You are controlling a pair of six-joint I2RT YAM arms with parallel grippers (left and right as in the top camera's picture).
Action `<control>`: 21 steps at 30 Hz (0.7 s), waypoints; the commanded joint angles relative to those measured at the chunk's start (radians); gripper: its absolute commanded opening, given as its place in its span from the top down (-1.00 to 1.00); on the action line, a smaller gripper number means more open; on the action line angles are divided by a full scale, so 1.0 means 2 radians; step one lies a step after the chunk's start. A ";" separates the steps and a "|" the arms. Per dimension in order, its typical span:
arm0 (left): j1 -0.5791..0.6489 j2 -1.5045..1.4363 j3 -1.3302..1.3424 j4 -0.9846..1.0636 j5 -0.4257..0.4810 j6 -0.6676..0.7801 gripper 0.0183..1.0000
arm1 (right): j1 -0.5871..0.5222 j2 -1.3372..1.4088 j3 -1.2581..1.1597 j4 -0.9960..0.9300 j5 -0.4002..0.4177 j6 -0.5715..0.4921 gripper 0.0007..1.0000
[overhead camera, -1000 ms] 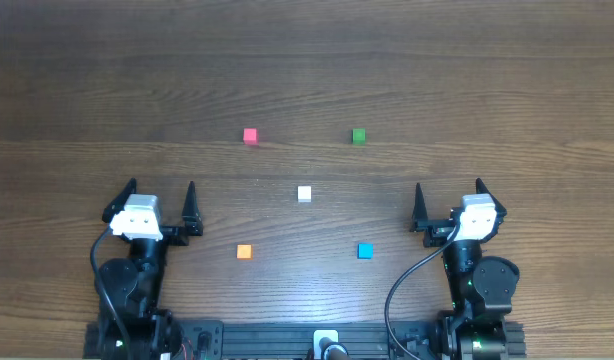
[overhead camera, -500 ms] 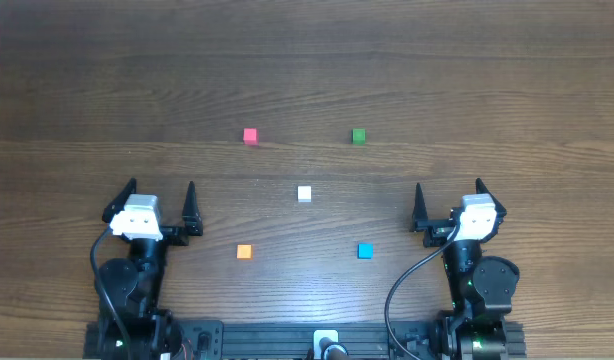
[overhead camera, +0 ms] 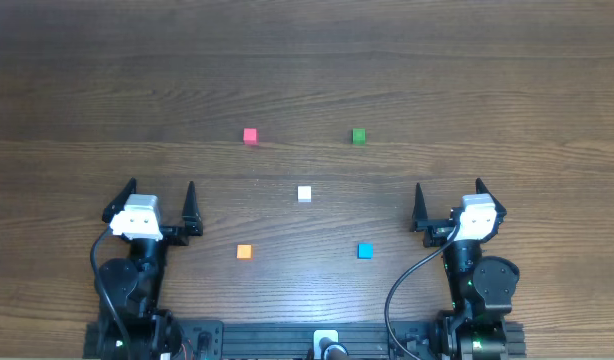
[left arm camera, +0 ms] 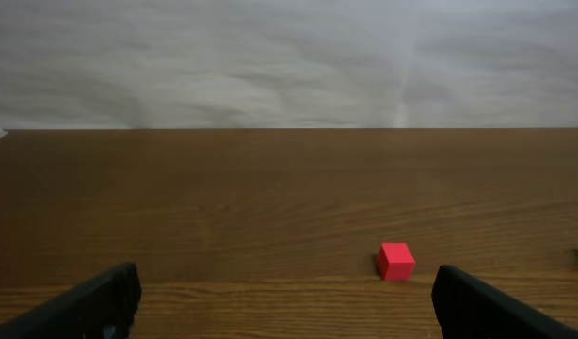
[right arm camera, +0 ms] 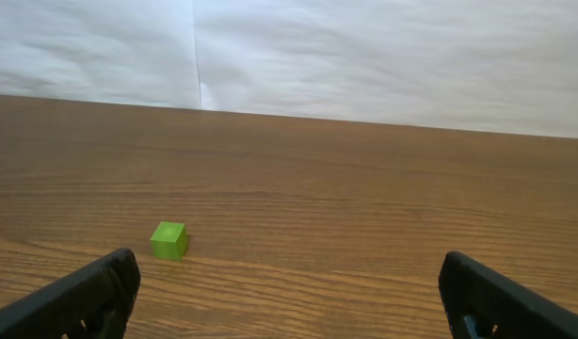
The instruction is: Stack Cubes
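Five small cubes sit well apart on the wooden counter [overhead camera: 487,80], none stacked. In the top view the red cube [overhead camera: 250,135] and the green cube [overhead camera: 359,135] lie above centre, the white cube [overhead camera: 304,193] is at mid-frame, and the orange cube [overhead camera: 244,251] and the blue cube [overhead camera: 364,250] are below it. The left arm [overhead camera: 137,225] at lower left and the right arm [overhead camera: 472,225] at lower right both have their jaws spread wide and empty. The orange cube lies just right of and below the left jaws, so the left arm is nearer to it. The blue cube lies left of and below the right jaws, nearer the right arm. The white cube sits about evenly between the two. Being cubes, they have no long axis, and their sides run roughly square to the frame, so a straight approach should suit. Each wrist view looks ahead to a far cube: red [left arm camera: 395,261] for the left, green [right arm camera: 168,239] for the right. No brand, label or writing can be read anywhere.
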 commanded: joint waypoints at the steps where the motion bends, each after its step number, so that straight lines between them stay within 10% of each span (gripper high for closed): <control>1: 0.003 -0.004 -0.002 -0.001 0.005 0.006 -1.00 | 0.004 -0.004 -0.004 0.000 -0.004 0.005 -0.98; 21: -0.002 0.140 0.063 0.022 0.015 -0.083 -0.92 | 0.004 -0.004 -0.004 0.000 -0.004 0.005 -0.98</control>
